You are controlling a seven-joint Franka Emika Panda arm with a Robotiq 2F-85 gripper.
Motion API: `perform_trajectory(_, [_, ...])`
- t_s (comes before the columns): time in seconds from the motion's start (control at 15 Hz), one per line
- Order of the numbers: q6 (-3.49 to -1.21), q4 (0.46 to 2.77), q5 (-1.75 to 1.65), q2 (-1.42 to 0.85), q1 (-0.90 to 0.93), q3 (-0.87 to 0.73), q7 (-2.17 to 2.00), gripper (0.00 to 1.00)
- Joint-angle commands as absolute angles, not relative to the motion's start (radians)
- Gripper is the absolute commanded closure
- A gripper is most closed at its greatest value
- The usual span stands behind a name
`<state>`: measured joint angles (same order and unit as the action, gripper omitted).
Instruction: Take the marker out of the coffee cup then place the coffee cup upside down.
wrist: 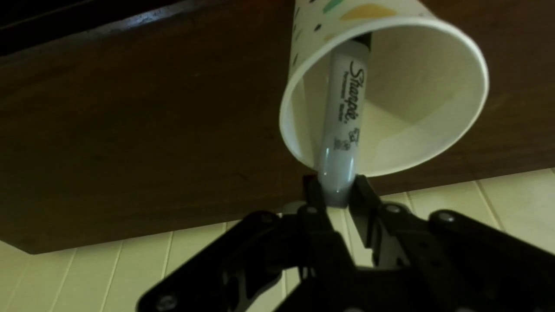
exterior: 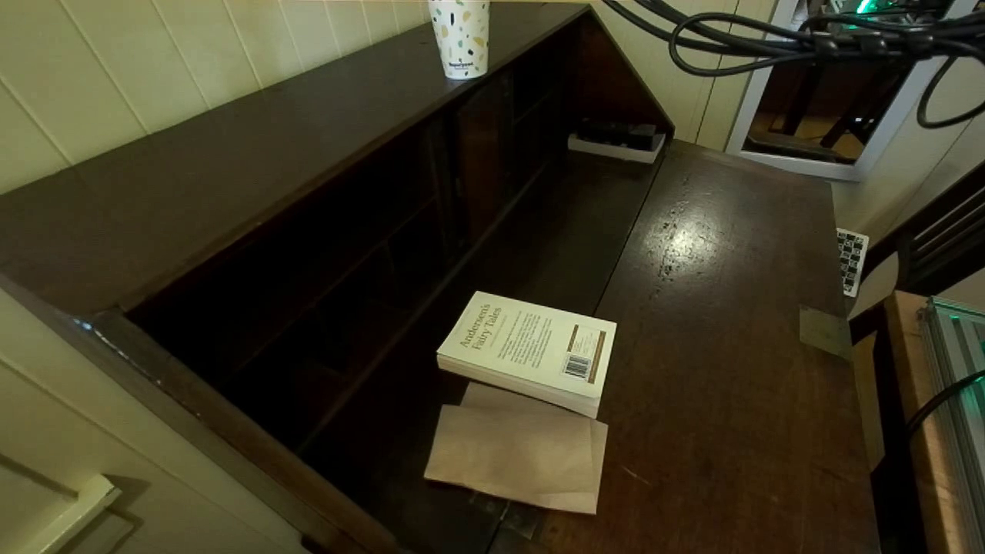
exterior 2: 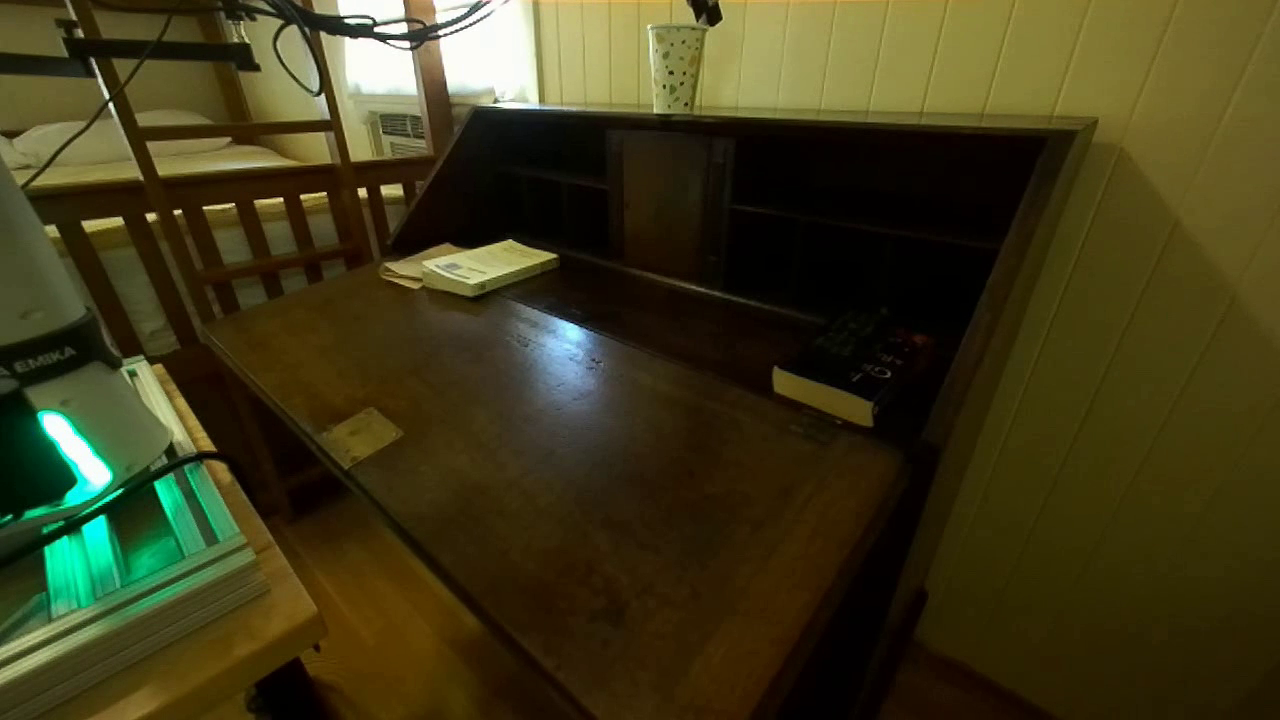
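Note:
The coffee cup (exterior: 462,40) is white with coloured and dark specks. It stands upright on the top ledge of the dark wooden desk, and also shows in an exterior view (exterior 2: 677,70). In the wrist view I look into the open mouth of the cup (wrist: 416,82). The marker (wrist: 344,108) is a grey-white Sharpie leaning in the cup, with its dark far end down inside. My gripper (wrist: 334,190) is shut on the marker's upper end, just outside the cup rim. Only the dark fingertips (exterior 2: 706,10) show above the cup in an exterior view.
A white book (exterior: 531,350) and brown paper napkins (exterior: 519,458) lie on the desktop (exterior: 731,431). A black book (exterior 2: 850,370) lies near the desk's side wall. The cup's ledge (exterior: 231,161) backs onto a panelled wall (exterior 2: 900,60).

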<state>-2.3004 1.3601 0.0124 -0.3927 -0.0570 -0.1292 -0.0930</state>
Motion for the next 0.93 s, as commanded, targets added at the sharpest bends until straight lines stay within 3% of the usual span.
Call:
perform_trajectory(0.0, [-2.284, 1.318, -0.012, -0.399, -0.059, -0.125, -0.135, 0.94])
perform_trajectory(0.87, [-2.273, 1.244, 0.043, -0.372, -0.074, -0.138, -0.173, 0.94])
